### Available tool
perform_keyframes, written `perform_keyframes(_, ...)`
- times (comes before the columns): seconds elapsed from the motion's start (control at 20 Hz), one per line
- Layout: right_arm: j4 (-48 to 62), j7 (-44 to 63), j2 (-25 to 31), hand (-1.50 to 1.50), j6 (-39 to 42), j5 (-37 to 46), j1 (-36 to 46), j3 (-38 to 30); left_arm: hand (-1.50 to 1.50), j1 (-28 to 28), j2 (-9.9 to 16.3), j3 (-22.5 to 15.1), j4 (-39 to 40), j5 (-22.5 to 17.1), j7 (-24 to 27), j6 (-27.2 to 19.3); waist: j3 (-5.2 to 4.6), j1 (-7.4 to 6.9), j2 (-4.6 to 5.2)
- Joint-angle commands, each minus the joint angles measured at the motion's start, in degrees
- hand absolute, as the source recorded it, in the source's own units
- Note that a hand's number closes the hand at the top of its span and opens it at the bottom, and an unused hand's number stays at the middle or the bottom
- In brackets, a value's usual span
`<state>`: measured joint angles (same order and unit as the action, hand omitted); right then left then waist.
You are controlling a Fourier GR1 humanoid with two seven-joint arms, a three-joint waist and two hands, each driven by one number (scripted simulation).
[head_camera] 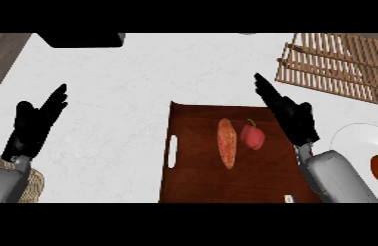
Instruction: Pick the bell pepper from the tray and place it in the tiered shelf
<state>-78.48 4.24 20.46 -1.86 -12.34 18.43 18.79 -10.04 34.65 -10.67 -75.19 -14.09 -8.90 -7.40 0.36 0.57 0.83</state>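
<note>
A red bell pepper (252, 136) with a green stem lies on the dark brown tray (199, 180), right of the tray's middle. Beside it on the left lies a long orange sweet potato (227, 142). My right hand (291, 115) hovers just right of the pepper over the tray's right edge, fingers straight and pointing up-left, holding nothing. The slatted wooden tiered shelf (332, 65) stands at the far right of the counter. My left hand (35, 122) rests open at the left edge, fingers up.
A white plate (354, 140) with something red on it sits at the right edge, by my right forearm. A black object (81, 39) lies at the counter's far left. A woven item (33, 185) shows under my left forearm.
</note>
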Motion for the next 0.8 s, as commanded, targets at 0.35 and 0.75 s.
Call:
perform_keyframes(0.35, 2.4, 0.2, 10.6, 1.5, -31.8, 14.8, -16.8, -18.6, 0.0, 8.9, -4.3, 3.8, -3.2, -9.2, -7.1, -5.4, -1.1, 9.07, -1.65)
perform_keyframes(0.75, -13.7, -9.9, -1.2, -1.5, -40.1, 14.7, -32.2, -15.2, 0.0, 12.7, -6.7, 2.7, -8.7, -12.6, -7.6, -5.5, -0.66, 4.23, -1.57)
